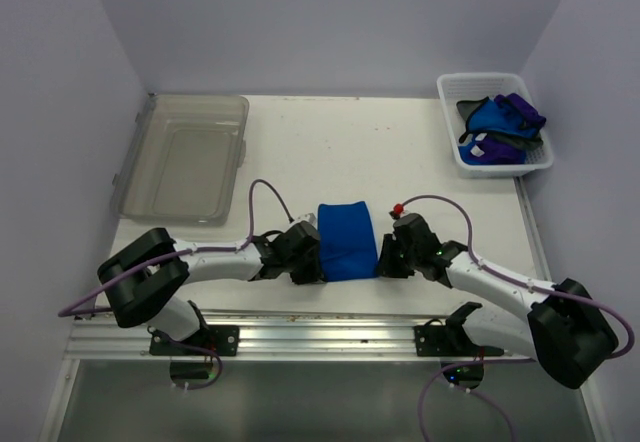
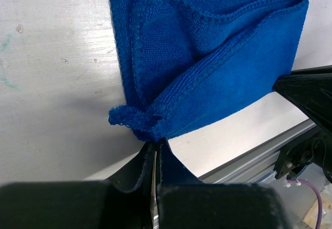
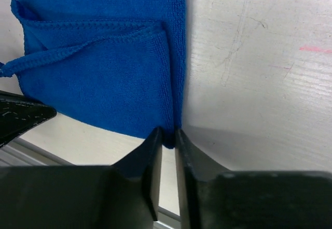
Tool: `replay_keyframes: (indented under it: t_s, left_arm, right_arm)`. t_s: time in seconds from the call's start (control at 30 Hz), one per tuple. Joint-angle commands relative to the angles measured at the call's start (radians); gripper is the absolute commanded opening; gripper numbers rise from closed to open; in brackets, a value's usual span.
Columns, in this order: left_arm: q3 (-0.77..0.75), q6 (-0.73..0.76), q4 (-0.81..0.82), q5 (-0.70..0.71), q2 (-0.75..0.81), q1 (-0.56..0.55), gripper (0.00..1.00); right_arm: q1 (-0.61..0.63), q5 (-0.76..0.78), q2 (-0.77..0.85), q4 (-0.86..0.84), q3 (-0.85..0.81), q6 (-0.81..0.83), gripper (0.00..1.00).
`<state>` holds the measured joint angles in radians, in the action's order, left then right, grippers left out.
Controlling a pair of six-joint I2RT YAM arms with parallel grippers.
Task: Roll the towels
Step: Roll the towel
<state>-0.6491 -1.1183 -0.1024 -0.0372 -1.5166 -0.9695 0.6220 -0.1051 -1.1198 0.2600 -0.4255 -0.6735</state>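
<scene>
A bright blue towel [image 1: 346, 239] lies folded on the white table near its front edge, between my two grippers. My left gripper [image 1: 308, 265] is shut on the towel's near left corner; in the left wrist view [image 2: 155, 142] the bunched blue corner [image 2: 136, 120] sits pinched at the fingertips. My right gripper [image 1: 385, 260] is closing on the near right corner; in the right wrist view [image 3: 168, 134] the folded edge of the towel [image 3: 104, 79] runs down into the narrow gap. More blue and purple towels [image 1: 500, 127] lie in a basket.
A white basket [image 1: 450, 102] stands at the back right. A clear plastic bin [image 1: 185, 157] stands at the back left. An aluminium rail [image 1: 320, 337] runs along the table's front edge, just in front of both grippers.
</scene>
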Motion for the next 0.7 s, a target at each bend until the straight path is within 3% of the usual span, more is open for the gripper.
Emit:
replay_keyframes:
  t_s: [0.0, 0.03, 0.17, 0.67]
  left_arm:
    - [-0.018, 0.005, -0.072, 0.062, -0.014, -0.005, 0.00]
    - [-0.026, 0.002, -0.085, 0.060, -0.002, -0.005, 0.00]
    - [-0.041, -0.008, -0.103, 0.045, 0.038, -0.005, 0.00]
    - [-0.098, -0.011, -0.152, 0.004, 0.101, 0.032, 0.00]
  right_arm:
    - [0.001, -0.002, 0.029, -0.015, -0.005, -0.011, 0.15]
    - [0.001, 0.004, 0.037, -0.005, -0.015, -0.012, 0.08]
    - [0.001, 0.033, 0.066, 0.054, -0.042, -0.011, 0.00]
    - [0.001, 0.091, 0.022, 0.130, -0.180, 0.008, 0.00]
